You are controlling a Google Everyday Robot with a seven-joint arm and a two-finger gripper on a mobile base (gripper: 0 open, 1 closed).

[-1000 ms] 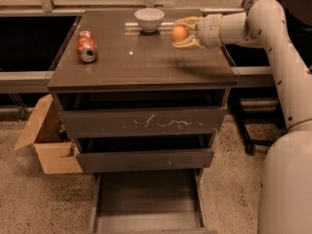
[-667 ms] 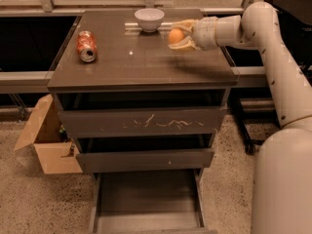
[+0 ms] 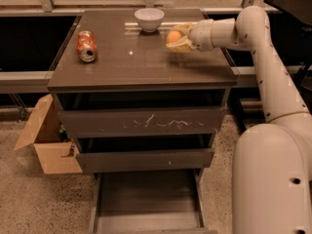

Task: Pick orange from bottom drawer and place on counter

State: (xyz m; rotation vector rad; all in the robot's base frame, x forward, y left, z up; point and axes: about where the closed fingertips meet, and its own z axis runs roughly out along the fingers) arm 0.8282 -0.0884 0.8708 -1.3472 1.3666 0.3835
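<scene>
My gripper sits low over the counter, toward its back right part. Its two pale, yellowish fingers are closed around the orange. One finger shows above the fruit and one below it, and the round orange face between them points toward the middle of the counter. I cannot tell whether the lower finger or the orange touches the counter top or hangs just over it.

My arm reaches in from beyond the counter's right edge. The wrist lies roughly level across that edge, and the rest of the arm bends down toward my white base at the counter's front right.

A white bowl stands upright at the back middle of the counter, near the orange but apart from it. A crushed red soda can lies on its side at the left of the counter, well apart from my gripper.

Under the counter's front edge is the top drawer, with white scratches across its face. The middle drawer is below it. Lowest down, the bottom drawer is pulled out toward the front, with its flat tray in view. An open cardboard box sits on the floor below the counter's left side.
</scene>
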